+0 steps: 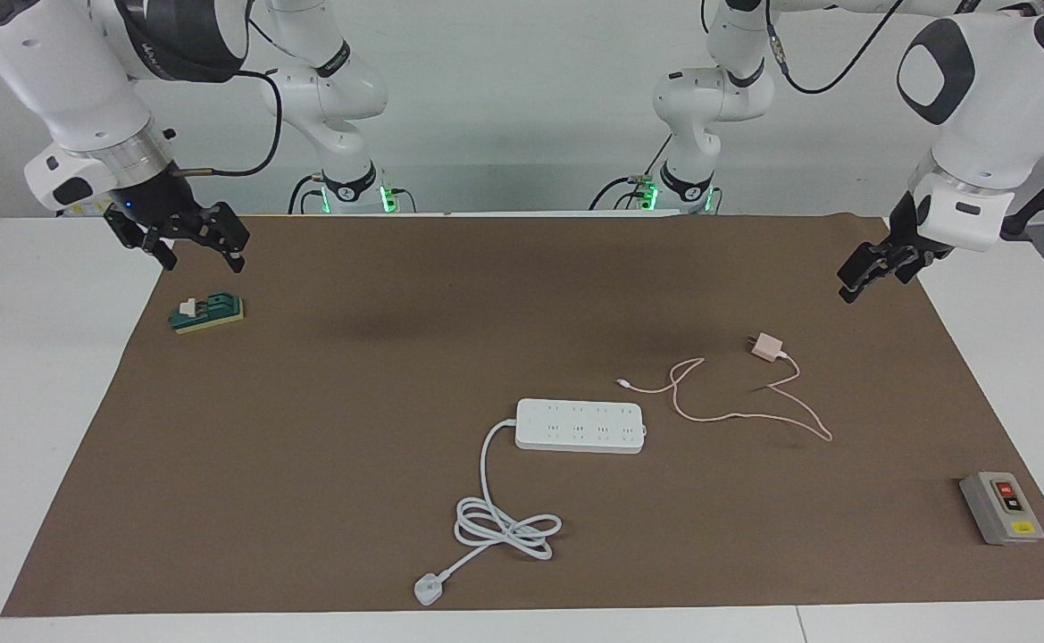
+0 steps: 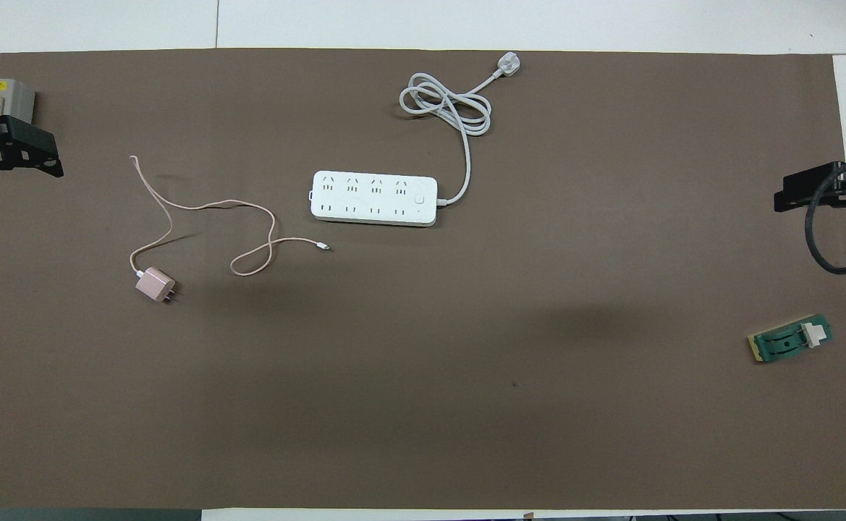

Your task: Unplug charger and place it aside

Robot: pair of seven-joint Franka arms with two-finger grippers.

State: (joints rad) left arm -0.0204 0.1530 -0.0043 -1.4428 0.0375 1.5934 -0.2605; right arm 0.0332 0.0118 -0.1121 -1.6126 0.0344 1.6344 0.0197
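Observation:
The pale pink charger (image 1: 764, 346) lies loose on the brown mat (image 1: 352, 402), plugged into nothing. Its thin pink cable (image 1: 736, 416) curls toward the white power strip (image 1: 580, 425) and ends in a small white connector (image 1: 622, 382) just short of the strip. In the overhead view the charger (image 2: 153, 284) lies nearer to the robots than the strip (image 2: 374, 197), toward the left arm's end. My left gripper (image 1: 847, 289) hangs open and empty over the mat's edge at that end. At the other end my right gripper (image 1: 203, 263) hangs open and empty over the mat's edge.
The strip's thick white cord (image 1: 504, 527) coils farther out and ends in a three-pin plug (image 1: 428, 589). A grey switch box (image 1: 1001, 507) sits at the left arm's end. A small green block (image 1: 209, 313) lies under the right gripper's end.

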